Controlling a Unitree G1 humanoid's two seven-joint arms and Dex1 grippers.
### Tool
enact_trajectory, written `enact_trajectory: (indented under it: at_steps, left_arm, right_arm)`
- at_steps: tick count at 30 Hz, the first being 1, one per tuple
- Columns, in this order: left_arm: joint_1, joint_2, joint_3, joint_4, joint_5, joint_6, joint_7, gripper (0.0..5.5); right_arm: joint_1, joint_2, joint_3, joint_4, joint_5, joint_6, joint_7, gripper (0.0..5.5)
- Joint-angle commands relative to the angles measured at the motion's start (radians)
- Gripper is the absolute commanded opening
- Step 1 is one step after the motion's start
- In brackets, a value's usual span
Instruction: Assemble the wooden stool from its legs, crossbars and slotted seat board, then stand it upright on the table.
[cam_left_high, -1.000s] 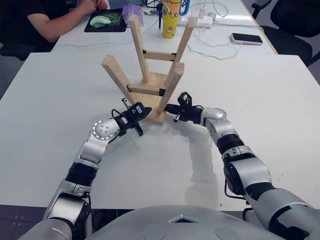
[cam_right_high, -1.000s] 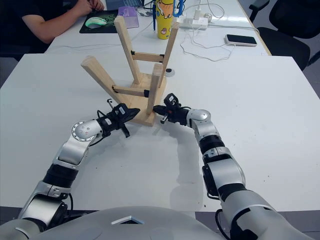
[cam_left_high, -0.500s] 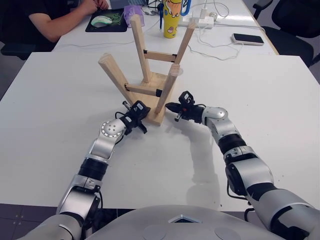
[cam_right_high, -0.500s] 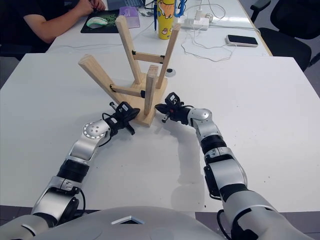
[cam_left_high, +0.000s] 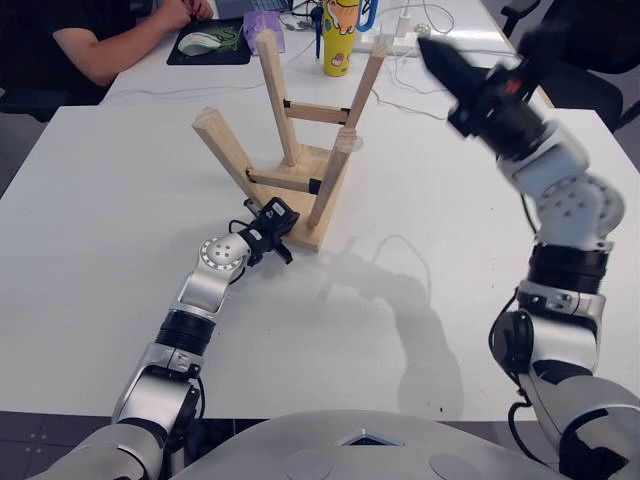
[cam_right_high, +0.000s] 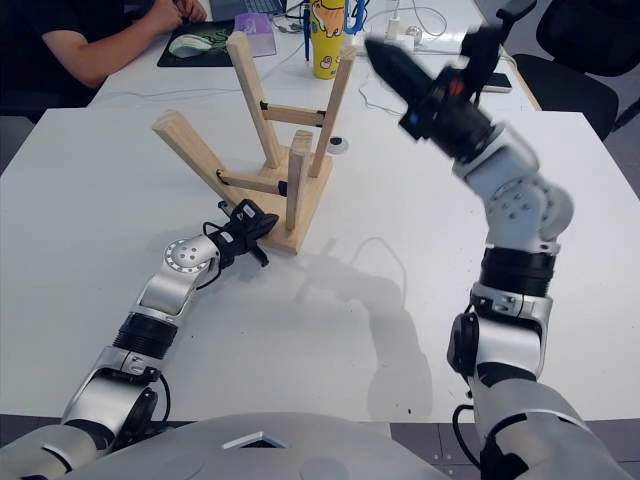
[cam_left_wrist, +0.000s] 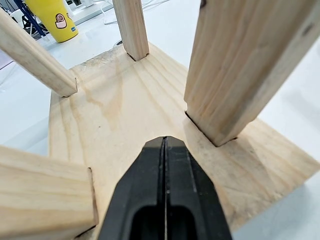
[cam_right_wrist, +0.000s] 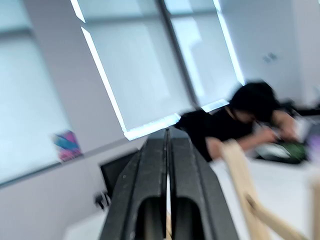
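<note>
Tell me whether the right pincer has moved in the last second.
Yes. The right pincer has swung up off the table, away from the seat board, and now hangs high to the right of the yellow cup.

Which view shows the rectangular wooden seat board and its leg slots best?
The left wrist view: the rectangular wooden seat board sits close up, grain and leg joints clear. The eye views show it small, partly behind the upturned legs. The right wrist view catches those legs, blurred.
</note>
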Motion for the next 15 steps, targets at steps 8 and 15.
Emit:
enact_trajectory:
  at_steps: [8,15]
  left_arm:
    - [0.113,0.061,-0.047,0.113,0.039,0.112,-0.025,0.0]
    - [0.084,0.055,-0.058,0.103,0.042,0.132,-0.033,0.0]
  right_arm:
    - [-0.319,0.171,-0.008,-0.167,0.334,-0.022,-0.344,0.02]
    - [0.285,0.092,0.718,0.0,-0.338,-0.005,-0.415,0.02]
